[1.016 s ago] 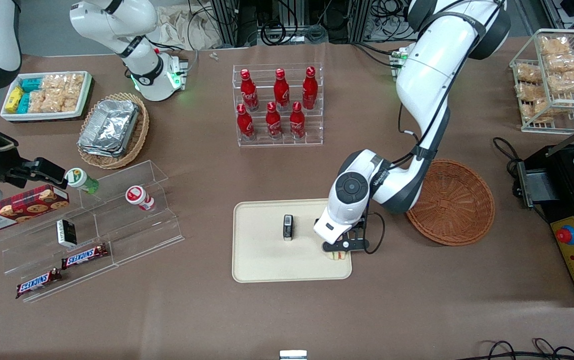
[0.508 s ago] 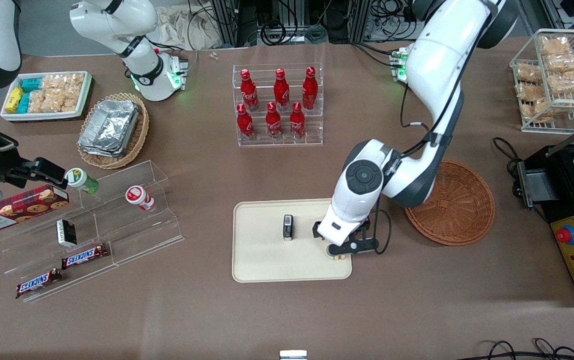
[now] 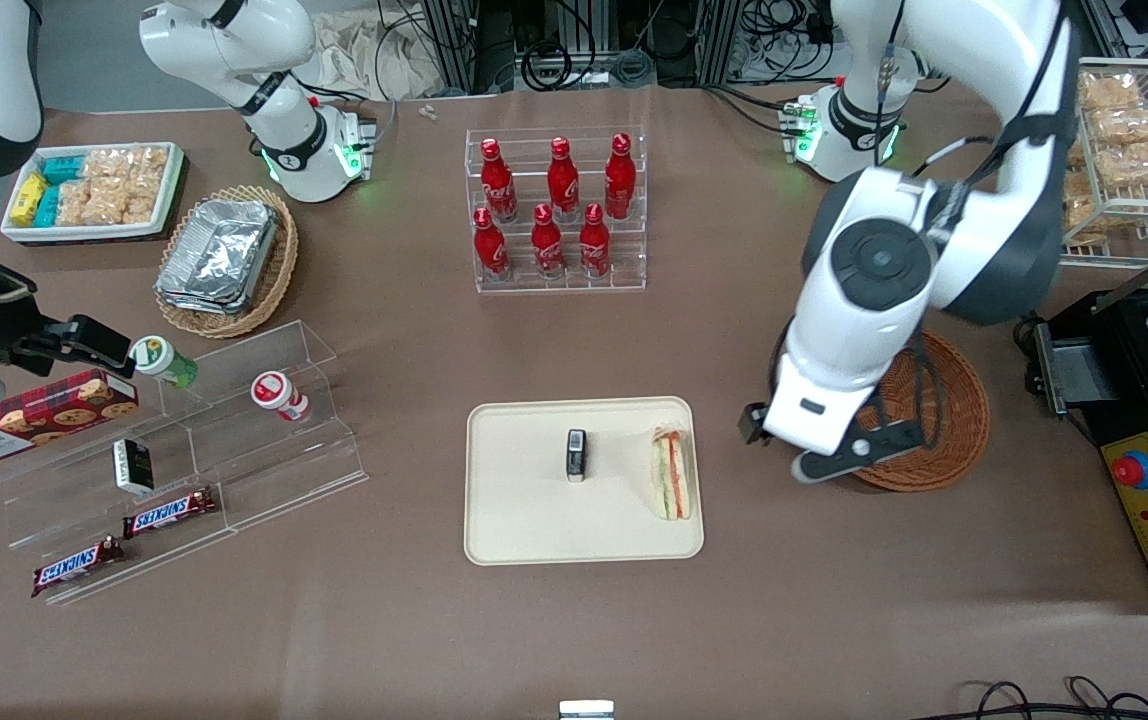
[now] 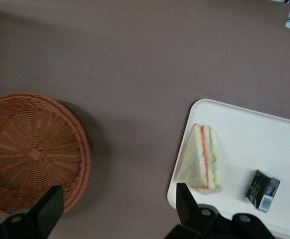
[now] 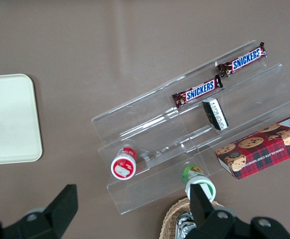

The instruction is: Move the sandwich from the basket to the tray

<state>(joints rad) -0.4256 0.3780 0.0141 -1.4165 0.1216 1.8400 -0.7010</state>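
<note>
Two things lie on the tray (image 3: 534, 520): a small dark packet (image 3: 576, 455) near its middle and, nearer the working arm's end, the sandwich (image 3: 671, 473) flat against the rim, filling edge up. Next comes the gripper (image 3: 802, 452), raised above bare table between tray and basket (image 3: 944, 420), fingers (image 4: 49, 208) spread wide and holding nothing. The basket sits partly under the arm.

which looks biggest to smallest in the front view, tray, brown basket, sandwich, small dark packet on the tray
1. tray
2. basket, partly covered by the arm
3. sandwich
4. dark packet
The open pincer hangs above bare table between tray and basket.
</note>
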